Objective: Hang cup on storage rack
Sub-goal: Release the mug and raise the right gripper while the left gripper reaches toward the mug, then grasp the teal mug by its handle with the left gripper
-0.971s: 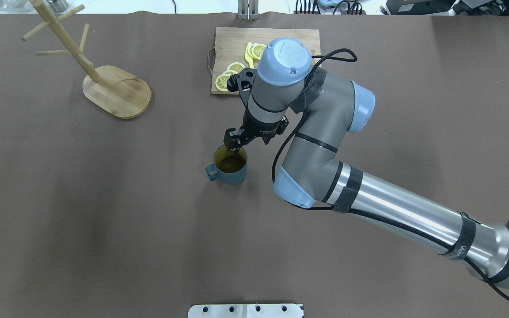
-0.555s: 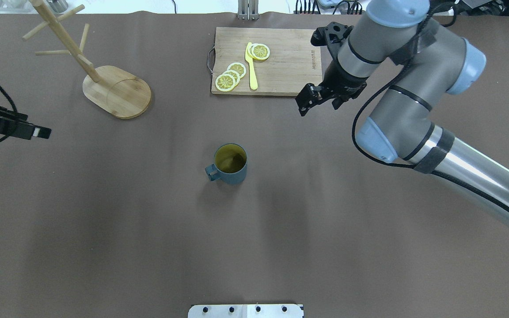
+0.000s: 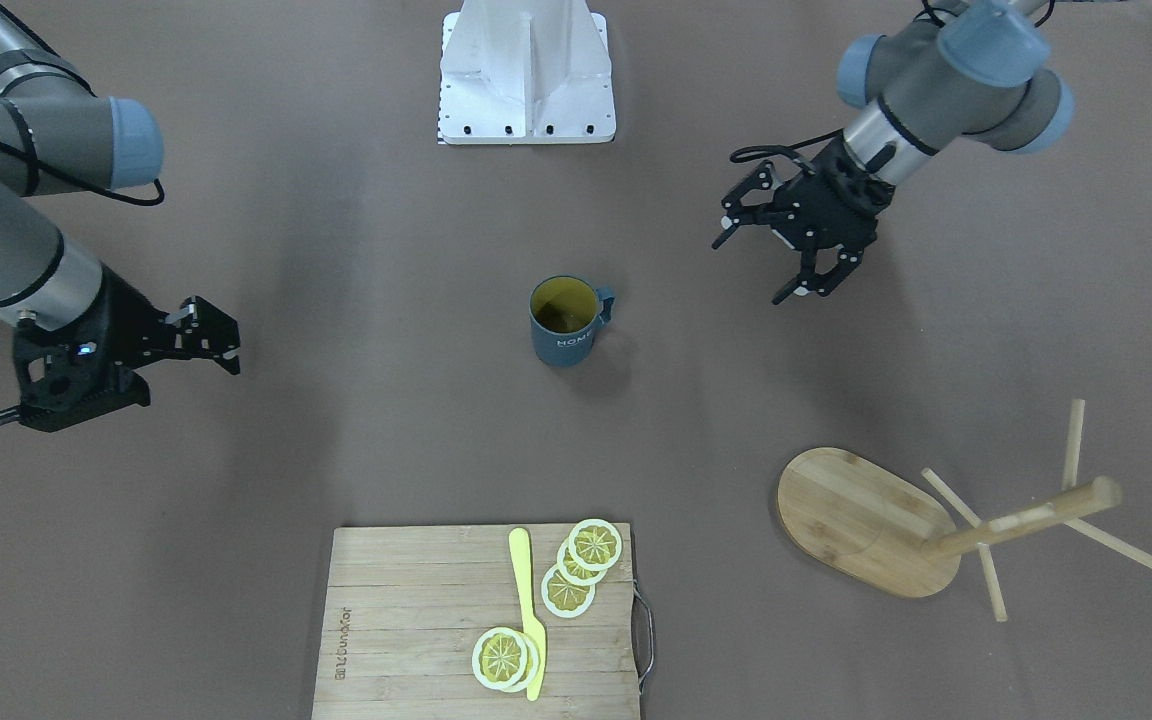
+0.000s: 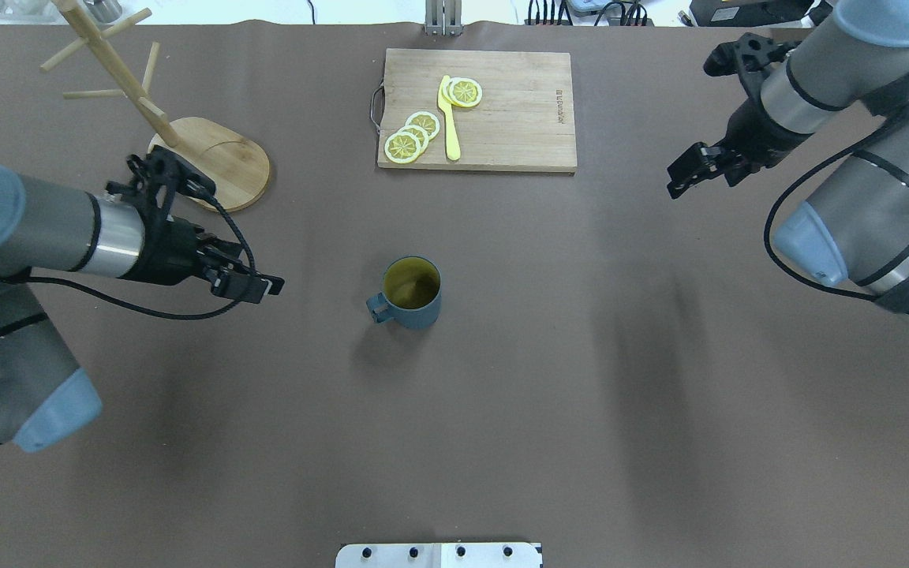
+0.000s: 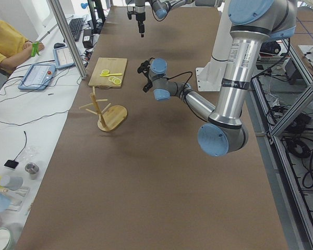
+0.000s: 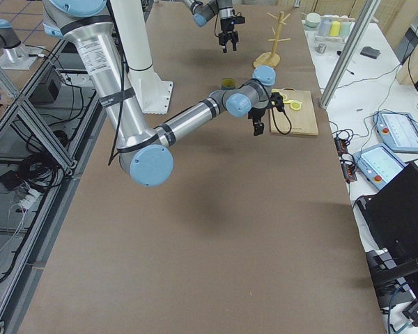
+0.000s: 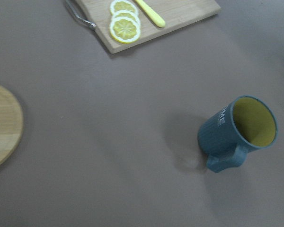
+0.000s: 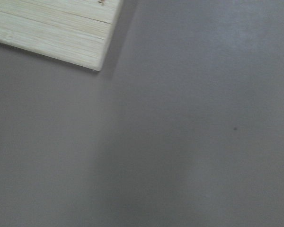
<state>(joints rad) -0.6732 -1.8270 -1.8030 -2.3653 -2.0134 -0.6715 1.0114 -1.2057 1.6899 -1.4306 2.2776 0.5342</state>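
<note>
Left gripper [image 3: 804,288] hangs with its fingers spread wide, holding nothing and touching nothing, above the table [image 4: 502,410] to the left of the cup [image 4: 411,293]. Right gripper [image 4: 675,185] has its fingers parted too and is empty, well off to the right, near the cutting board [image 4: 502,126]. The cup stands upright mid-table. It is dark blue-teal and smooth, yellow inside, with white "HOME" on its far side and its loop handle pointing left. The storage rack [image 4: 214,166] stands far left, apart from the cup.
</note>
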